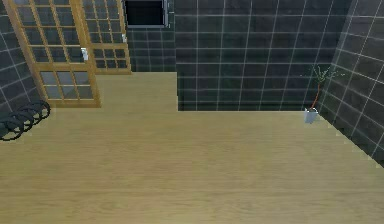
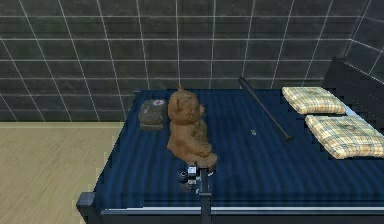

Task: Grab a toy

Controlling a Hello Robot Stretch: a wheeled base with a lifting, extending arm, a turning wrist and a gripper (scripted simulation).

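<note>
Sitting upright on the dark blue bed (image 2: 130, 175), the teddy bear (image 2: 187, 125) is the toy to grab. It is brown, head up, long axis vertical, near the middle of the cover. The arm (image 2: 205, 200) rises from the arm side view's bottom edge and ends at the gripper (image 2: 189, 171), right at the bear's lower edge in the picture. The bear lies just farther out from the gripper and slightly toward the view's left of the arm bar. Whether the fingers touch the bear or stop short cannot be told. Grip state cannot be told either, and with the bear standing right behind the far end, I cannot tell whether it holds anything.

Judgement: little outward reach is needed, if any — the bear looks soft and bulky, so it may tip or slide away.

Also on the bed: a grey-green object (image 2: 152, 110) near the bear, a long dark rod (image 2: 265, 108), and two plaid pillows (image 2: 313, 99) at the right. Forward view — wood floor (image 1: 190, 165), glazed wooden doors (image 1: 60, 55), potted plant (image 1: 315, 95).
</note>
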